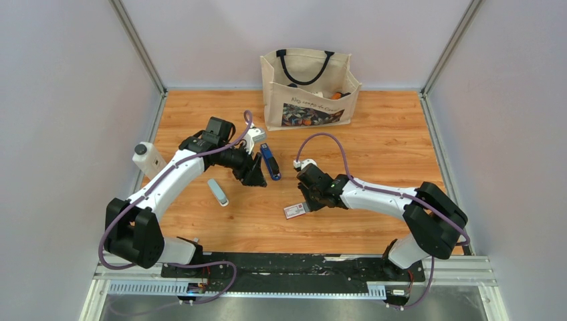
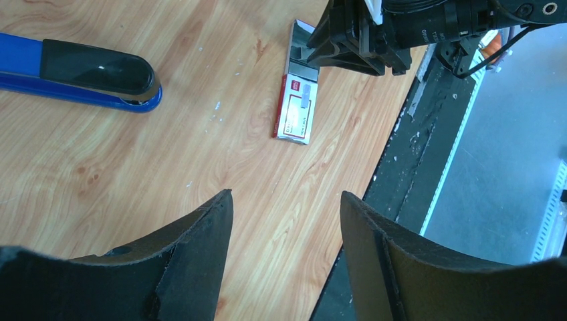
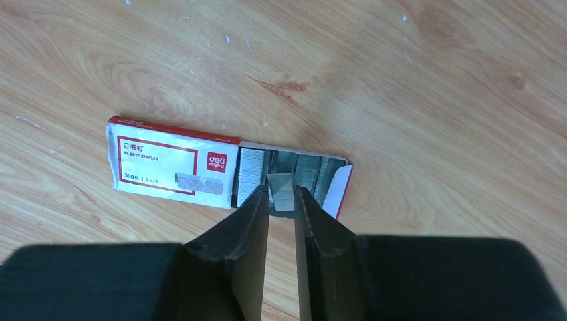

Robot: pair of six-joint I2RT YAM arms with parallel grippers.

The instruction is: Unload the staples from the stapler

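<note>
Progress, as we judge it: late stage, the unloading itself seemingly done and the deposit in hand. Item, stapler (image 1: 270,162): blue with a black top, lying closed on the table toward the back, just beside the left gripper (image 1: 253,172), touched by neither arm; whether any staples are inside we cannot see. Item, left gripper: fingers wide apart, holding nothing, hovering over bare wood. Item, right gripper (image 3: 281,195): tips low over the open end of the staple box (image 3: 167,164), jaws narrowly apart with one staple strip (image 3: 281,180) between them; whether they pinch it or merely flank it we cannot tell. Left to do, we reckon: let the strip go into the box and draw back. Surroundings: pale grey walls (image 1: 67,100) on three sides; wood-grain table (image 1: 388,134), speckled with small white flecks; canvas tote bag (image 1: 307,87) upright at the back edge; white-grey stick-like tool (image 1: 217,192) lying near the left arm
</note>
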